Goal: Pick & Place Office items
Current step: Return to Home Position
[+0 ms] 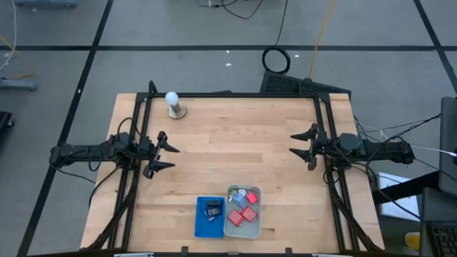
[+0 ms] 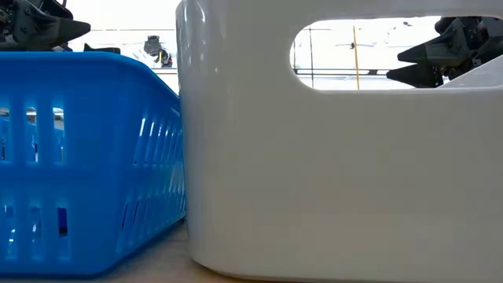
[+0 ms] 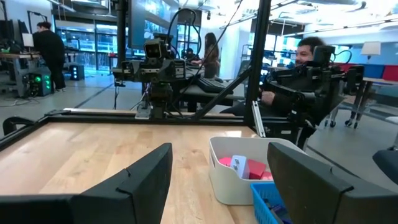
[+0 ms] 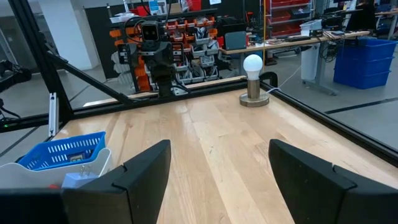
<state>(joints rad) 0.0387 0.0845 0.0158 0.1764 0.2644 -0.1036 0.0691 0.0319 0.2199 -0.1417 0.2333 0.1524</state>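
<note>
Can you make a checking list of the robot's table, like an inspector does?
Surface: wooden table, no spills seen.
Job's things: red blocks in the grey bin; dark items in the blue bin; none loose.
Clutter: white ball lamp at the far edge.
Grippers: left gripper and right gripper open, holding nothing, at opposite sides.
Cables: black coil on the floor.
Surroundings: people beyond the table.

Tabletop (image 1: 235, 143) count: 1 blue tray (image 1: 201, 227), 1 pale grey tray (image 1: 243, 232) holding 3 red blocks (image 1: 235, 217), 1 white ball (image 1: 172, 99) on a base, 1 left hand (image 1: 173, 158), 1 right hand (image 1: 291, 143).
</note>
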